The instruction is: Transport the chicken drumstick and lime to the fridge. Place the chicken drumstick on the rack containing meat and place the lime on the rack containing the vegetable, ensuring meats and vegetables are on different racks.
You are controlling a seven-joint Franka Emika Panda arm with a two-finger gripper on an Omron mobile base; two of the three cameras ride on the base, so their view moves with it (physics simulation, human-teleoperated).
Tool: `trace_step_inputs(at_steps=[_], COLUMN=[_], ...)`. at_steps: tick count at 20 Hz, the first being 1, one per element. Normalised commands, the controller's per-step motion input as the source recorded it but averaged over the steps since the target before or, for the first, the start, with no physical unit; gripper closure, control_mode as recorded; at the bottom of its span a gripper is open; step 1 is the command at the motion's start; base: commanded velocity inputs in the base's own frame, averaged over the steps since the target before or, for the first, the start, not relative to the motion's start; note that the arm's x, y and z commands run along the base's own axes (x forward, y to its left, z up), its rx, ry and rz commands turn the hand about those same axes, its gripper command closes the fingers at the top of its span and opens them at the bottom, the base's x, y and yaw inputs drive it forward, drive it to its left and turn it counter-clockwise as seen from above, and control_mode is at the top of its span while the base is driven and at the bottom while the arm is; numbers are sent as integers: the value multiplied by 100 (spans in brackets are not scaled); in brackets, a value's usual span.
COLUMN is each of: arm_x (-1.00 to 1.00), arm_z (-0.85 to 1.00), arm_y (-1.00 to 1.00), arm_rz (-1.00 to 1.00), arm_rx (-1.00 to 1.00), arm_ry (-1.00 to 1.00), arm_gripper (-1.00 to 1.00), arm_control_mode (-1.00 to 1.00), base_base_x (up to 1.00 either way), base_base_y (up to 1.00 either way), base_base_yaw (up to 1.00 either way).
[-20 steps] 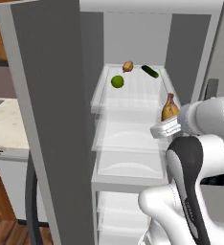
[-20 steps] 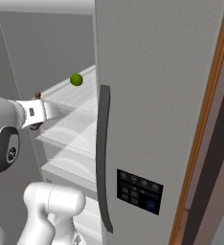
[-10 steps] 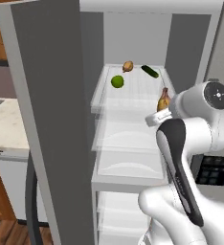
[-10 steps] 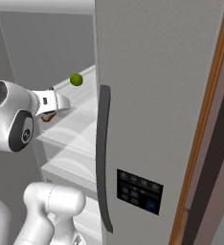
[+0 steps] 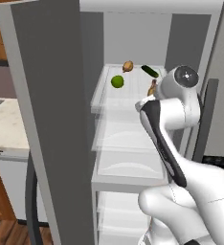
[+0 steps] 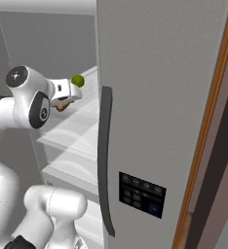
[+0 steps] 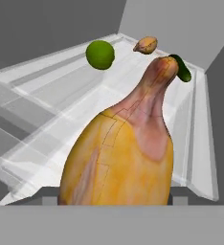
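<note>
1. The fridge point(image 5: 51, 119) stands with its left door swung wide; its white interior and translucent shelves show in the left base view, and the shut right door with its long dark handle and dispenser panel takes up much of the right base view
2. The arm rises from the base, bends at the elbow and reaches forward and up into the fridge, its wrist level with the upper rack point(image 5: 104, 86) and the hand pointing toward the back wall
3. The gripper point(image 6: 67, 99) is clamped on the chicken drumstick point(image 7: 121, 158), plump end near the hand, narrow darker tip pointing far; the drumstick is held just above the near right part of the upper rack, and whether it touches the shelf cannot be told
4. The lime point(image 5: 117, 81) lies on the same upper rack, toward the left, apart from the drumstick
5. A small brown piece point(image 7: 145, 45) sits far back on that rack, a dark green vegetable point(image 5: 150, 71) just to its right
</note>
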Motion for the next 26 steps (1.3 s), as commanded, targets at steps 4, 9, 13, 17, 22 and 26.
trace_step_inputs(at_steps=[4,9,13,17,22,26], arm_x=[86,66,54,46,41,32], arm_z=[-20,-15,-16,-16,-32,-36], arm_y=[0,-10,-16,-8,-1,-17], arm_rz=[-6,-2,0,0,-1,-1], arm_rx=[-6,-2,0,0,0,0], arm_ry=[8,6,6,0,0,0], arm_gripper=[100,100,100,100,100,100], arm_control_mode=[-100,-100,-100,-100,-100,-100], base_base_x=[0,0,0,0,0,0], base_base_y=[0,0,0,0,0,0], base_base_yaw=[0,0,0,0,0,0])
